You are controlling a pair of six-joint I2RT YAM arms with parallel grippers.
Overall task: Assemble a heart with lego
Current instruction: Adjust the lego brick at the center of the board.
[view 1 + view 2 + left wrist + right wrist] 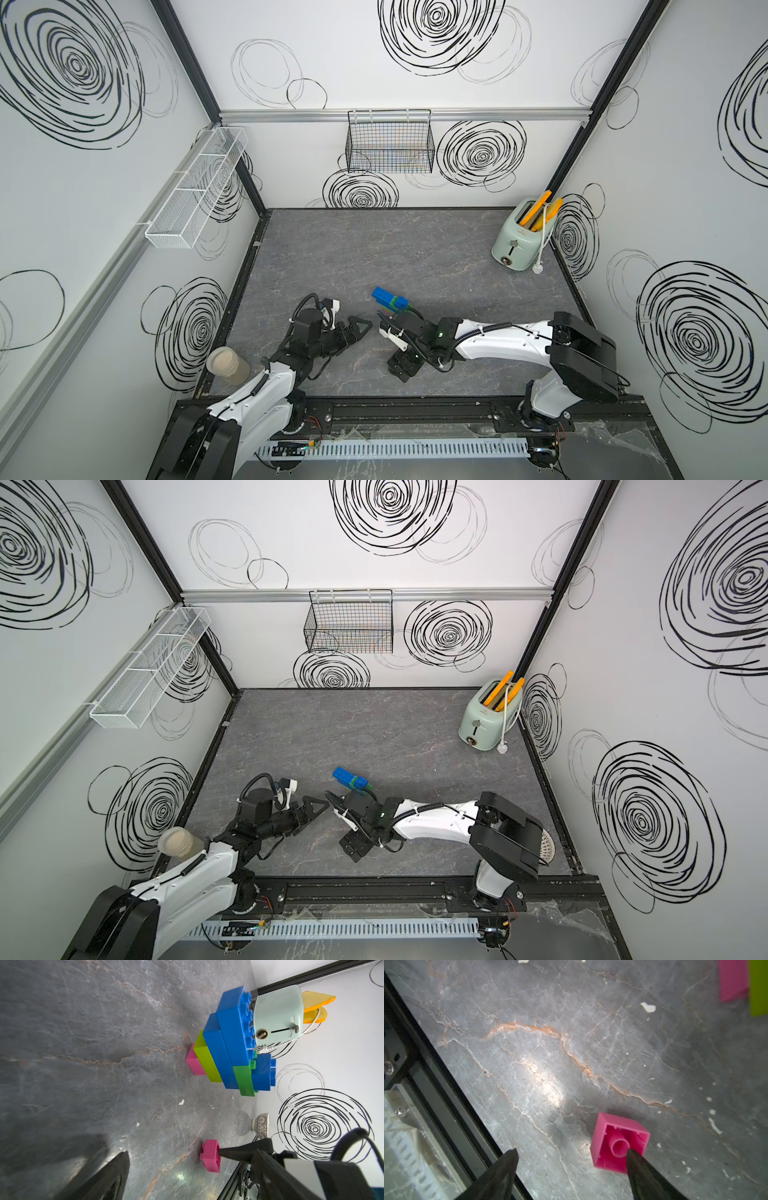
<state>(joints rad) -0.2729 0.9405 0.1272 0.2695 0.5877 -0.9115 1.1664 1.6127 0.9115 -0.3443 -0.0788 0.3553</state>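
The partly built heart (392,305) (353,781) (232,1047) stands mid-table on its pink tip, with lime, blue and green rows above and one blue brick on top. Its pink tip (734,980) also shows in the right wrist view. A loose pink brick (211,1158) (618,1142) lies on its side near the heart, hollow underside toward my right gripper. In the top views the right gripper hides this brick. My right gripper (381,326) (334,804) (572,1153) is open, one fingertip (633,1157) at the brick's hollow. My left gripper (363,330) (318,810) (187,1167) is open and empty, facing it.
A mint toaster (521,237) with bread stands at the back right corner. A patterned bowl (546,845) (262,1126) sits by the right wall. A jar (226,365) is at the front left. The black front rail (446,1105) runs close by the right gripper.
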